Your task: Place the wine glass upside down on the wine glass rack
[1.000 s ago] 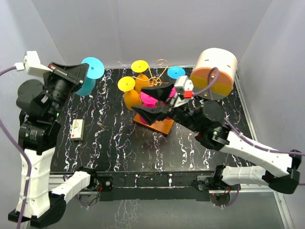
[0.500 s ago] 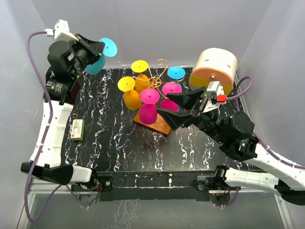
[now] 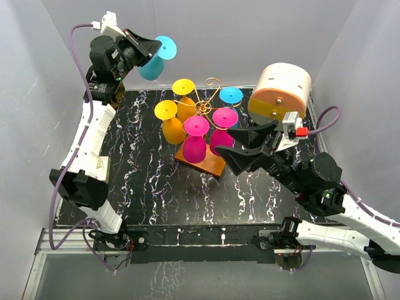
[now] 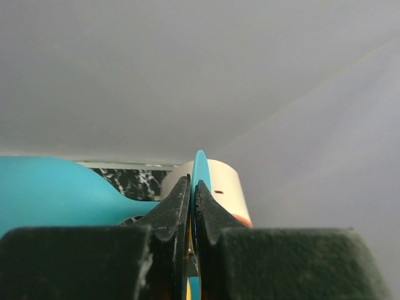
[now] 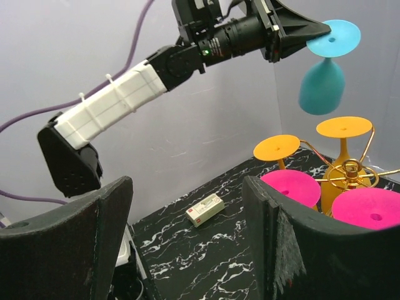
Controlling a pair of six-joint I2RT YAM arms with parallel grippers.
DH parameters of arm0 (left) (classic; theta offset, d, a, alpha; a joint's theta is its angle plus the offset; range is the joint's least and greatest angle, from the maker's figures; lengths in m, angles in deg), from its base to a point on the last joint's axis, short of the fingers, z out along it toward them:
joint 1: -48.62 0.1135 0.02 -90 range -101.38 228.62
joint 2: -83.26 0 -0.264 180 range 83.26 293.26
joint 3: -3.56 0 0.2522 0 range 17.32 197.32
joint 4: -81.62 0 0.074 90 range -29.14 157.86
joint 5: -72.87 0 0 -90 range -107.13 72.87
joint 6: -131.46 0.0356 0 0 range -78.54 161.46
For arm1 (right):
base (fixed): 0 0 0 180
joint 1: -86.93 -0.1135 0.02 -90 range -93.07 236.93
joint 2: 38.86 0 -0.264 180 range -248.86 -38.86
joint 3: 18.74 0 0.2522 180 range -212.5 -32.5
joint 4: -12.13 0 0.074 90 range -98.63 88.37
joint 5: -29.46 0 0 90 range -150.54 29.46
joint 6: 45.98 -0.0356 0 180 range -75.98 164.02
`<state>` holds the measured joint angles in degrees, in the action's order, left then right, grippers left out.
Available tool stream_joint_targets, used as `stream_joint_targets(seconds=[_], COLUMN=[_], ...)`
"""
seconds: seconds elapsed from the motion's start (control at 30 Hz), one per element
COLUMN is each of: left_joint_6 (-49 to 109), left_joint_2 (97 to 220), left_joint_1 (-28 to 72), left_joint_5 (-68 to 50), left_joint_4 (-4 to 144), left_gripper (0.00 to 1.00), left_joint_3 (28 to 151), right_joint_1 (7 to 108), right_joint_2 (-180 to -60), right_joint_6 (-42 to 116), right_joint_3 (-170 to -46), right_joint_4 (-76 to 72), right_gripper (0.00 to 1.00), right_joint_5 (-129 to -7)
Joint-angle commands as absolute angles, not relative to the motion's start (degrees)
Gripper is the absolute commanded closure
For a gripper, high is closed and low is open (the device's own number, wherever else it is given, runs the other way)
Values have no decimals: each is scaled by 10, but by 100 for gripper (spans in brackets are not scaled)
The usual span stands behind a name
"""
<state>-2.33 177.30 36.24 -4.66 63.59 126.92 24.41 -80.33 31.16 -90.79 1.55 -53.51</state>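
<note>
A teal wine glass [image 3: 154, 64] hangs upside down, high above the table's back left. My left gripper [image 3: 150, 47] is shut on the rim of its foot disc [image 4: 200, 167]. The right wrist view shows the glass [image 5: 322, 84] above the wine glass rack [image 5: 351, 172]. The rack's gold wire [image 3: 203, 103] stands on an orange-brown wooden base [image 3: 209, 164]. Two yellow glasses [image 3: 167, 111], two magenta glasses [image 3: 196, 127] and one blue glass [image 3: 231, 95] hang on it upside down. My right gripper [image 3: 228, 142] is open and empty, just right of the rack.
A small white box [image 3: 102, 169] lies at the table's left and also shows in the right wrist view [image 5: 205, 209]. A large cream and orange cylinder [image 3: 281, 94] stands at the back right. Grey walls close in the back and both sides.
My left arm has carried the teal glass back and right, toward the rack. My right gripper has drawn back to the right of the rack and stays open.
</note>
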Motion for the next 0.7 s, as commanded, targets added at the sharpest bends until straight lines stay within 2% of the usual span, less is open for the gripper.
stream_joint_targets(seconds=[0.0,0.33,0.67], left_joint_6=[-122,-230,-254], left_joint_2=[1797,1838,1895], left_joint_1=[363,359,337], left_joint_5=[61,141,160], left_joint_4=[719,793,737], left_gripper=[100,100,100], left_joint_3=[1294,1260,1304], right_joint_1=[242,242,242], right_joint_2=[-782,-772,-774], right_joint_6=[287,276,273], right_joint_3=[-893,-882,-882], right_joint_4=[47,45,44], right_gripper=[31,31,31], right_joint_5=[-522,-520,-521])
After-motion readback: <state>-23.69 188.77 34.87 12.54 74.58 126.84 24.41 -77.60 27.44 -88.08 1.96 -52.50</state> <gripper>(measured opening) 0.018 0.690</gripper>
